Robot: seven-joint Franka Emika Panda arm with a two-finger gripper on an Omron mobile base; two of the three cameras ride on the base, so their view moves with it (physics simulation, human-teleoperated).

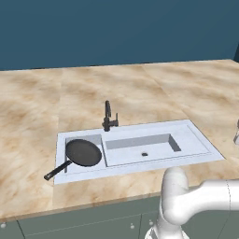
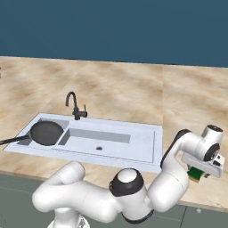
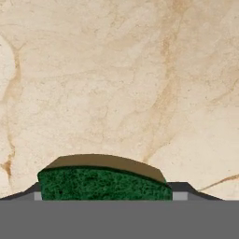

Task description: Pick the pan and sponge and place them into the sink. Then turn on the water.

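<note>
Nearest to us, the gripper (image 2: pixel 199 171) sits low over the counter off the sink's right end, with the sponge (image 3: pixel 103 184) between its fingers. In the hand view the green block fills the gap between the two dark tips, which stand wide on either side of it. They already press its sides, and it is held off the counter.

We judge the sponge placing to be the step in hand. The next move calls for carrying the sponge left over the sink rim and letting it go in a basin. After that the faucet needs turning on.

Further out, the sink (image 1: pixel 200 142) is set into the counter. The pan (image 1: pixel 83 152) already lies in the small square basin, its handle sticking out over the rim toward the counter's front edge. The long basin holds nothing we can see but its drain hole. The black faucet (image 1: pixel 108 116) stands behind the basins, with no water running.

The counter is beige marbled stone over grey-green cabinet fronts (image 1: pixel 84 224). Behind it is a plain dark teal wall (image 1: pixel 116 28).
</note>
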